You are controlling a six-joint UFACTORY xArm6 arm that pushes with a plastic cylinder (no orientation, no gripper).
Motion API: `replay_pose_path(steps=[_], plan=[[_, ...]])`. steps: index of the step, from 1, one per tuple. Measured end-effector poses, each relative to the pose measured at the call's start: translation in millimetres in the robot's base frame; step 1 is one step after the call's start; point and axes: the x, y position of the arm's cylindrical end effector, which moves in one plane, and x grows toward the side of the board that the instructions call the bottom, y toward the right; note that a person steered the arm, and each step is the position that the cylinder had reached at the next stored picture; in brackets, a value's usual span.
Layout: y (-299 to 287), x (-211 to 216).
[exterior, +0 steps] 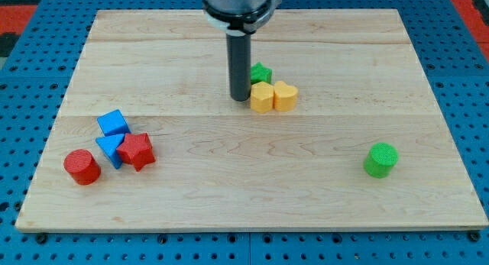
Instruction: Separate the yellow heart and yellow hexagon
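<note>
The yellow hexagon (262, 98) and the yellow heart (285, 95) sit side by side and touching near the middle of the wooden board (252, 189), the hexagon to the view's left. A green star (261, 72) lies just above them, touching. My tip (240, 98) rests on the board right beside the hexagon's left side, close to or touching it.
A cluster at the view's lower left holds a blue cube (113, 123), a blue triangle (110, 149), a red star (137, 150) and a red cylinder (82, 166). A green cylinder (380, 159) stands alone at the lower right. Blue pegboard surrounds the board.
</note>
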Motion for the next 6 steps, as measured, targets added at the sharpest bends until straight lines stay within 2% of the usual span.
replay_pose_path(steps=[1, 2, 3, 4, 6], plan=[[83.6, 7.5], [127.3, 17.1], [117.4, -29.1], [186.3, -51.8], [161.8, 21.8]])
